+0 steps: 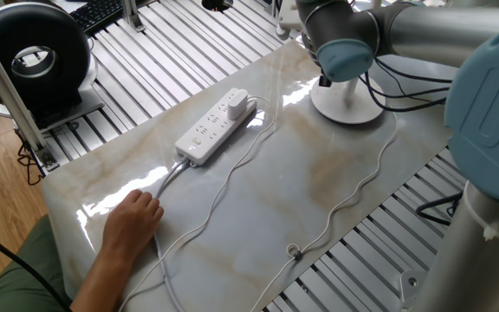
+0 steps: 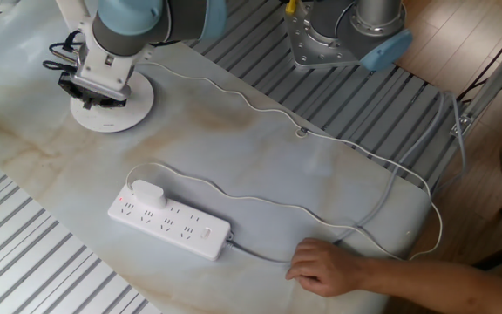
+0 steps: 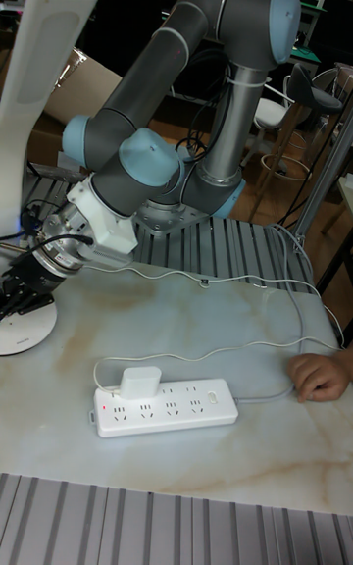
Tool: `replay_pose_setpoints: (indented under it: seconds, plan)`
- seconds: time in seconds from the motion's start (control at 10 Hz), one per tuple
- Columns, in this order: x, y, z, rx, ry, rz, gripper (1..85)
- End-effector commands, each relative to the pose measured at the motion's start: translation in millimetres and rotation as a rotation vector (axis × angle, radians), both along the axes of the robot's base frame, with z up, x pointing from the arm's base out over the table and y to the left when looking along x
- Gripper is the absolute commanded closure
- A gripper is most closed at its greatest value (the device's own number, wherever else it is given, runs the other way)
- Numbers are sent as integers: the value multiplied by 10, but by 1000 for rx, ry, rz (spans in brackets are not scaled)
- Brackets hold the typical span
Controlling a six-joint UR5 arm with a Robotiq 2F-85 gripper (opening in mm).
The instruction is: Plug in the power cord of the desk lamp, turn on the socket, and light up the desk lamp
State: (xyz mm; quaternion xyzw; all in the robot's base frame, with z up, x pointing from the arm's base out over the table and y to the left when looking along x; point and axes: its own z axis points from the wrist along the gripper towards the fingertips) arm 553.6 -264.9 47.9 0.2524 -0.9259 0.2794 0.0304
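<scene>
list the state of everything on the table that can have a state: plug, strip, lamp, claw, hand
power cord plug: seated in the end outlet
socket: red light showing at the plug end
desk lamp: upright, no glow visible
claw: over the lamp base, open or shut unclear
person's hand: resting on the strip's cable

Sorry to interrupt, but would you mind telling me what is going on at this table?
The robot's gripper hangs over the desk lamp base. The power cord plug already sits in the end outlet of the socket, where a small red light shows. A person's hand rests on the table by the strip's cable. The lamp head does not look lit.
</scene>
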Motion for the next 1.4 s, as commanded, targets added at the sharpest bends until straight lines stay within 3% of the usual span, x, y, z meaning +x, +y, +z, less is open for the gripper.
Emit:
replay_pose_setpoints:
  seconds: [0.0,0.3,0.5,0.9,1.3]
  plan:
    - [-274,-90,44,-30,68,-86,847]
    - [-410,-109,65,-42,115,-111,847]
    - [-430,-112,69,-43,119,-118,847]
    - [-194,-136,76,-50,36,-78,847]
    - [-101,-137,-41,-35,-1,-62,847]
